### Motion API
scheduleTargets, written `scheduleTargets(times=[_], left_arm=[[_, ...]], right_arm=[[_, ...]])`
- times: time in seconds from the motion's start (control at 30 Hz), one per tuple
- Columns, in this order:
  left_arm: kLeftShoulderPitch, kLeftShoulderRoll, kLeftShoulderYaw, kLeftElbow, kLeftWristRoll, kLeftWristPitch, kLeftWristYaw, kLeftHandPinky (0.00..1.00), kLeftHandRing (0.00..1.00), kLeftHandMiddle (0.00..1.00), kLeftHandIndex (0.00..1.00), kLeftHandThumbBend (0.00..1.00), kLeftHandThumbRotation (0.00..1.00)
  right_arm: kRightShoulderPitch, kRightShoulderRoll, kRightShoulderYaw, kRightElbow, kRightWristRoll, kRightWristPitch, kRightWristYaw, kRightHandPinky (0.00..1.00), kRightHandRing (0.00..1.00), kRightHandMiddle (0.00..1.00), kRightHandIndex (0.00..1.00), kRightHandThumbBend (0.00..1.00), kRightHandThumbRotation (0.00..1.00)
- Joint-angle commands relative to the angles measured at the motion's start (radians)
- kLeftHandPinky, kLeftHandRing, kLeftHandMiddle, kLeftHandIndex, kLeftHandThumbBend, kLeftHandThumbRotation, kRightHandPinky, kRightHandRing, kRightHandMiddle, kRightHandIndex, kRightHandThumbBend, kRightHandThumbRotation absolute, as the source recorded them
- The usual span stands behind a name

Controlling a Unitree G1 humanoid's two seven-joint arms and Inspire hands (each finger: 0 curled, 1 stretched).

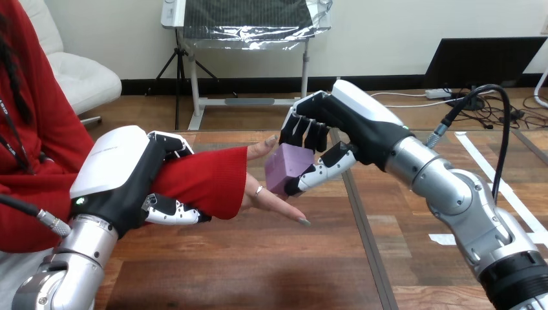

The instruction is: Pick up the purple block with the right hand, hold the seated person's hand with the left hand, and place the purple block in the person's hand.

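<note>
Purple block point(284, 169), head view: clamped between right hand point(336, 126) fingers and thumb, against the person's hand point(271, 197), above the tabletop point(258, 265). Left hand point(126, 181) curls round the person's sleeved wrist point(207, 181). Pick and hold look done; release remains.

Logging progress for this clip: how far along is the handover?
Done: the left robot hand grips the person's red-sleeved forearm, and the right robot hand has the purple square-edged block. In hand: block poised at the person's open hand. Left: release.
</note>
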Motion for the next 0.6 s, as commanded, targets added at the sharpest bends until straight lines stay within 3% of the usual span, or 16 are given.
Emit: scheduleTargets(times=[0.0,0.57], left_arm=[[-0.073,-0.011,-0.008,-0.022,0.001,-0.026,0.022,0.36,0.4,0.44,0.45,0.85,0.0],[-0.07,-0.011,-0.002,-0.023,0.0,-0.028,0.028,0.36,0.4,0.44,0.44,0.85,0.0]], right_arm=[[-0.025,0.027,-0.016,-0.05,0.016,-0.021,-0.003,0.34,0.37,0.42,0.45,0.76,0.0],[-0.005,0.05,-0.008,-0.073,0.014,-0.019,0.032,0.34,0.36,0.41,0.44,0.75,0.0]])
